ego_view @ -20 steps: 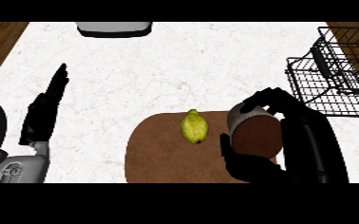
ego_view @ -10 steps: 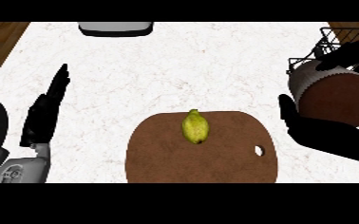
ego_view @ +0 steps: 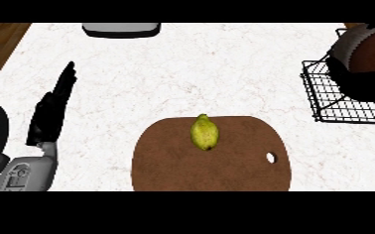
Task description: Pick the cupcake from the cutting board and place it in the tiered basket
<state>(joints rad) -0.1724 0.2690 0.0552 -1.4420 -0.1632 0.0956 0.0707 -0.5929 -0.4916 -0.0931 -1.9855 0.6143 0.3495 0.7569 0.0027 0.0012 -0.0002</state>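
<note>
Cupcake was what we looked for first in the head view, and we found it at the far right edge, a brown round thing with a pale ridged rim, cut off in part by the frame. We saw the right hand curled round its left and lower side, holding it over the upper part of the black wire basket; we could not tell whether it touched the wire. The basket stood on the white marbled counter, well apart from the brown cutting board at the lower middle. On the board's upper part lay a yellow-green fruit, and we noted a small hole near the board's right side. At the left edge we saw the left hand resting with straight fingers pointing up, holding nothing, above its grey forearm. A grey object sat at the counter's far edge.
</note>
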